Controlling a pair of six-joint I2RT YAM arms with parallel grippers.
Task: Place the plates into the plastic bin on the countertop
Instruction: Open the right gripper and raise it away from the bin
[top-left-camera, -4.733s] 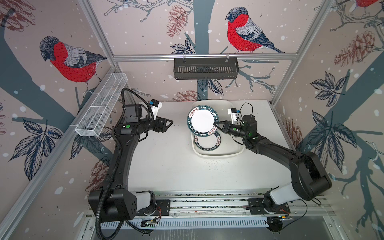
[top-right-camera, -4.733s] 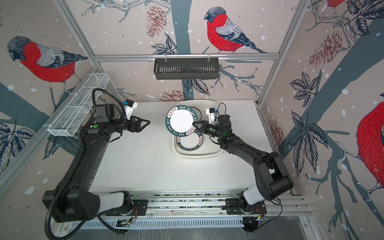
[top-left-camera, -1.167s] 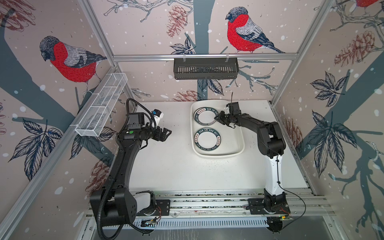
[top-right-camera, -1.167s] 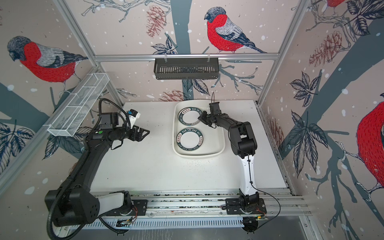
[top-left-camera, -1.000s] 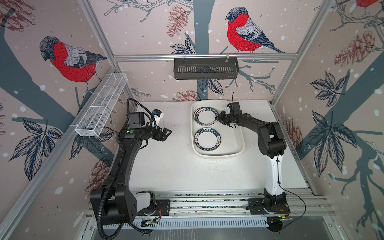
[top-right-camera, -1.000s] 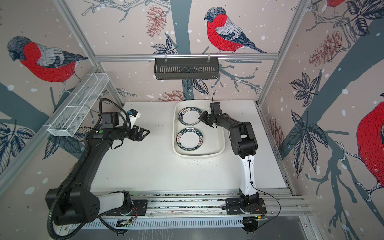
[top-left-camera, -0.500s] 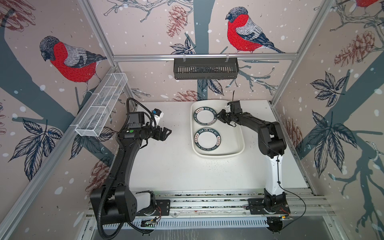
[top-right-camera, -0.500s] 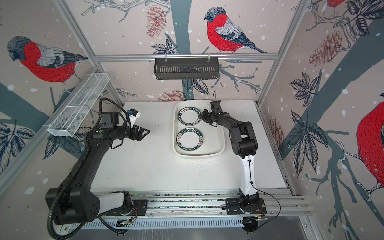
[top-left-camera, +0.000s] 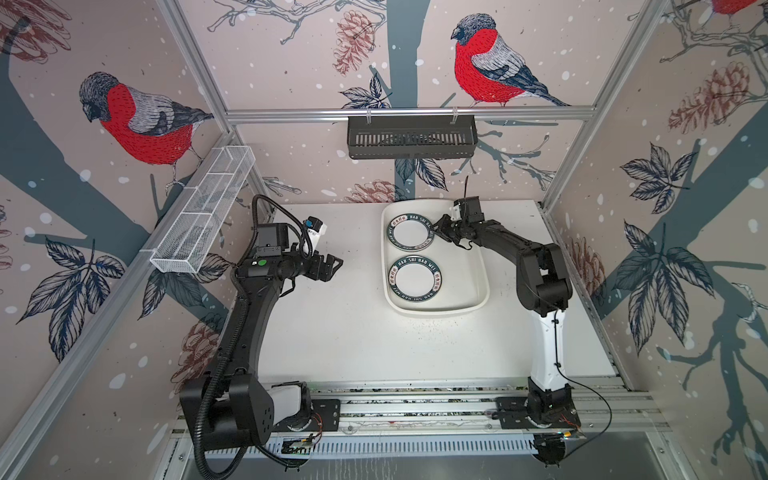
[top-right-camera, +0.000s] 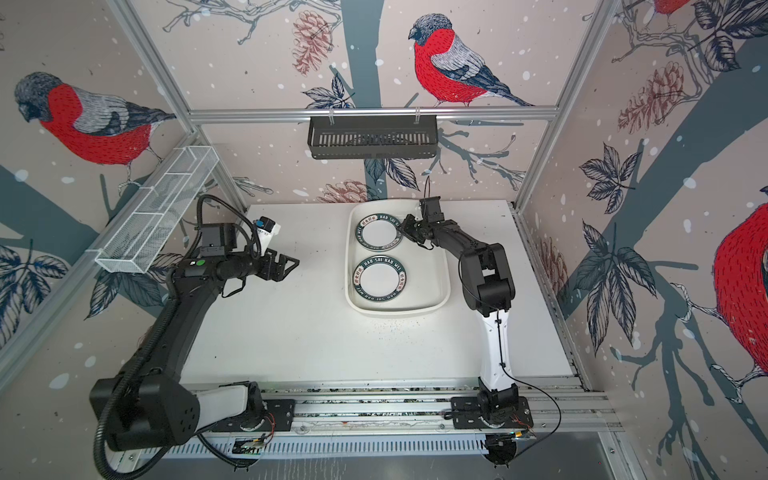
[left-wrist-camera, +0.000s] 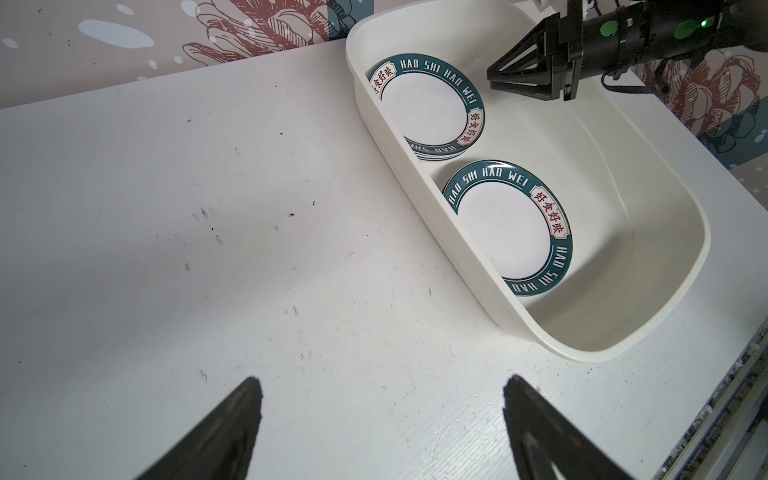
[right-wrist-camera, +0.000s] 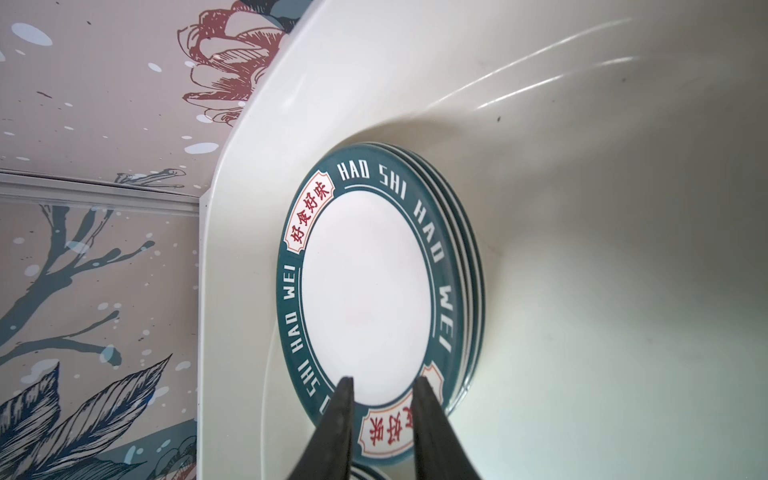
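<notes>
In both top views: plastic bin flat on the countertop, right of centre, toward the back wall. Inside, along its left side: stack of green-rimmed plates at the far end, second stack of green-rimmed plates just in front, apart from the first. Over the bin, right gripper, tips at the far stack's right edge. Well left of the bin, left gripper, hanging above bare countertop and pointing toward the bin. On the back rail, black slotted basket; on the left wall, white wire-mesh basket. In the left wrist view: left gripper spread wide over scuffed countertop, grasping nothing. Two stacks, both lettered HAO SHI HAO WEI, close against one long wall of the bin. Right gripper just beside the far stack, tips close together with a slim gap. In the right wrist view: right gripper narrowly parted, nothing between the fingers, top plate's rim showing through the gap; contact with that plate not discernible. Several rims layered in the stack, tucked into a rounded corner of the bin.
</notes>
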